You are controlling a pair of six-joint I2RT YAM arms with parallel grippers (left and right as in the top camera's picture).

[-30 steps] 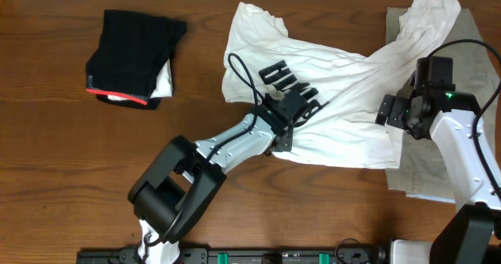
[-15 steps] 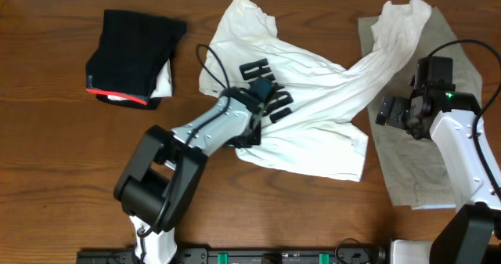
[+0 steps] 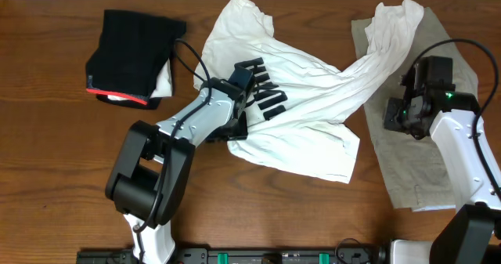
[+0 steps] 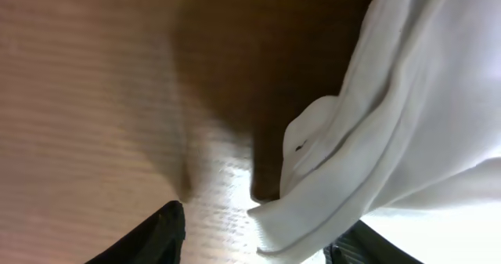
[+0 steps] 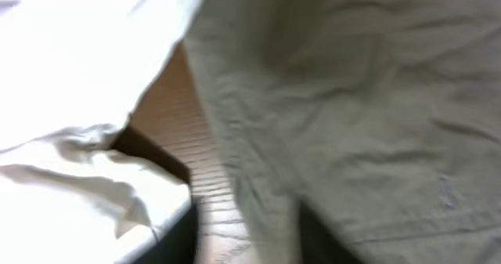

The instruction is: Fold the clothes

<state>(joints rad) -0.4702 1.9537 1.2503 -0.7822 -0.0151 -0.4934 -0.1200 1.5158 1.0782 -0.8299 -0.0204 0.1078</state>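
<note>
A crumpled white cotton T-shirt with black striped print (image 3: pixel 313 119) sprawls across the brown wooden table (image 3: pixel 47 178), its long axis running from the nearer left gripper (image 3: pixel 244 77) toward the right gripper (image 3: pixel 395 111). The left fingers are spread, straddling a fabric edge; the right's are too blurred to judge.

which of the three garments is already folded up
The black red-edged garment at far left; the white T-shirt lies crumpled, the grey-beige one spread flat.

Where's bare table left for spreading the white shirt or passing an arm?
Widest: the front strip between the left arm and the grey-beige garment, below the white T-shirt. Also the left corner in front of the black garment. Crowded right, where shirt overlaps grey-beige.
</note>
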